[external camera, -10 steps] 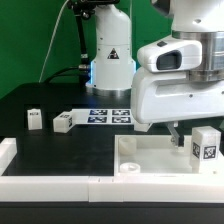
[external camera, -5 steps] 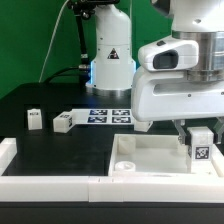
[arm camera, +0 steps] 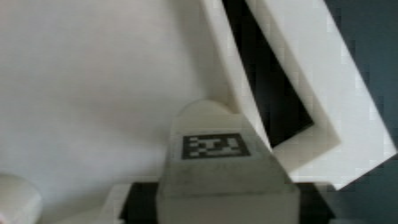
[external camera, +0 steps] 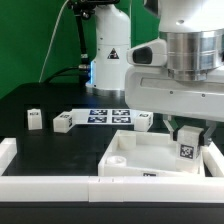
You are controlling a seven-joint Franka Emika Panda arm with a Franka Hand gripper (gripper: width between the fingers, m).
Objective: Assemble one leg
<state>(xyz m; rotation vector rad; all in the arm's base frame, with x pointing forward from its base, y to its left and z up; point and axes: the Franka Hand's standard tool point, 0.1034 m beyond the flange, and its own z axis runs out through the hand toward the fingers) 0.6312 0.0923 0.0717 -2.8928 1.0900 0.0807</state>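
My gripper (external camera: 188, 140) is shut on a white leg (external camera: 187, 149) with a black-and-white tag on its face. It holds the leg upright over the right side of the large white square panel (external camera: 135, 157). In the wrist view the leg (arm camera: 217, 160) fills the space between the dark fingers (arm camera: 141, 200), with the panel (arm camera: 89, 90) beneath it. Two more legs (external camera: 35, 119) (external camera: 63, 122) lie on the black table at the exterior view's left, and a third (external camera: 143, 121) lies behind the panel.
The marker board (external camera: 106, 115) lies on the table behind the panel. A white rail (external camera: 50, 184) runs along the table's front edge, with a short upright end (external camera: 6, 152) at the exterior view's left. The robot's base (external camera: 110, 50) stands at the back.
The gripper has turned and shifted slightly toward the exterior view's left with the leg in it. The panel has swung round on the table, its near corner now further to the exterior view's left.
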